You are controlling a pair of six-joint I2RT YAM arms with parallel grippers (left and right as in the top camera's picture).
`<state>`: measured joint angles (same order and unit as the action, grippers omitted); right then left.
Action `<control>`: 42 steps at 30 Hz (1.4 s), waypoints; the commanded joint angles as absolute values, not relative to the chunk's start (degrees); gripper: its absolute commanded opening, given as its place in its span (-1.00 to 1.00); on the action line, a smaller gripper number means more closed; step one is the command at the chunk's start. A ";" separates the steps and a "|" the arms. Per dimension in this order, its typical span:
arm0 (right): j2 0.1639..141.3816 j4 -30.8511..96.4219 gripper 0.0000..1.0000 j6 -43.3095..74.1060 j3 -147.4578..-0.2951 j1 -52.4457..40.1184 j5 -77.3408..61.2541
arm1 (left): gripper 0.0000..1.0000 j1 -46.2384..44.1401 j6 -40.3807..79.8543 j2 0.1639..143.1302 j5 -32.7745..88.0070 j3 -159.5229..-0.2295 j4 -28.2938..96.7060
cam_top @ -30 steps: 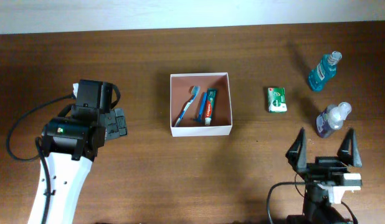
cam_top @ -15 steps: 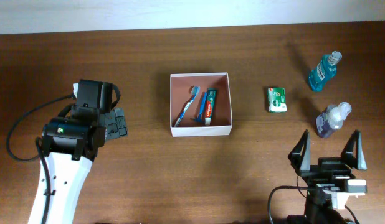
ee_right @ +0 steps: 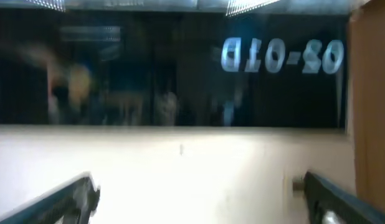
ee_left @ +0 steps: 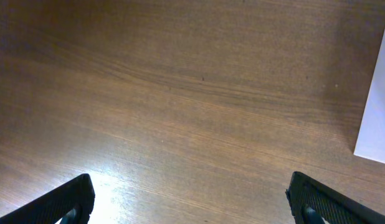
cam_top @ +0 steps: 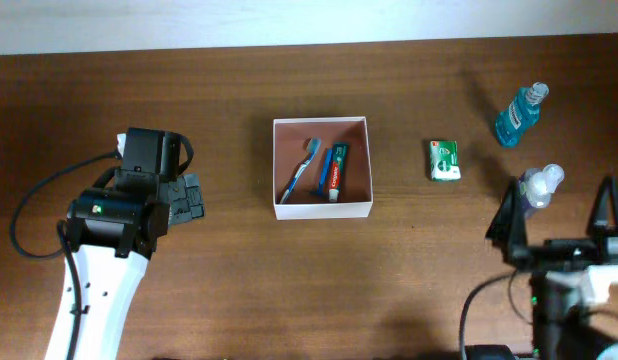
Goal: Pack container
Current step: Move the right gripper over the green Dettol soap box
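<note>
The container (cam_top: 322, 205), a square white-walled box with a reddish-brown floor, sits mid-table. Inside lie a blue toothbrush (cam_top: 300, 171) and a toothpaste tube (cam_top: 333, 172). Its white wall shows at the right edge of the left wrist view (ee_left: 378, 118). A small green packet (cam_top: 445, 159), a blue mouthwash bottle (cam_top: 518, 114) and a purple bottle (cam_top: 537, 189) lie to the right. My left gripper (cam_top: 194, 197) is open and empty, left of the container. My right gripper (cam_top: 557, 212) is open and empty, raised, its fingers either side of the purple bottle in the overhead view.
The right wrist view looks level across the room at a pale wall and a dark window, blurred. The left wrist view shows bare wooden table (ee_left: 180, 99). A black cable (cam_top: 34, 215) loops beside the left arm.
My right gripper has moved right and risen toward the camera, its fingers now flanking the purple bottle. The left arm and the objects have not moved.
</note>
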<state>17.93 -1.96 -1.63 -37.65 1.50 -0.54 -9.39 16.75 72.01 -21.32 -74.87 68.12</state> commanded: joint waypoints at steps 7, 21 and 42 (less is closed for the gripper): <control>46.09 29.34 0.96 -4.49 -66.89 1.13 -1.06 | 0.99 -9.08 17.32 72.20 -22.11 -74.65 68.14; 83.70 58.24 0.97 -2.74 -85.08 1.13 -10.81 | 0.99 -9.08 17.32 72.20 -22.09 -74.65 68.14; 109.21 52.45 0.97 -2.04 -85.08 1.15 -5.30 | 0.99 -9.08 17.32 72.20 -22.09 -74.65 68.14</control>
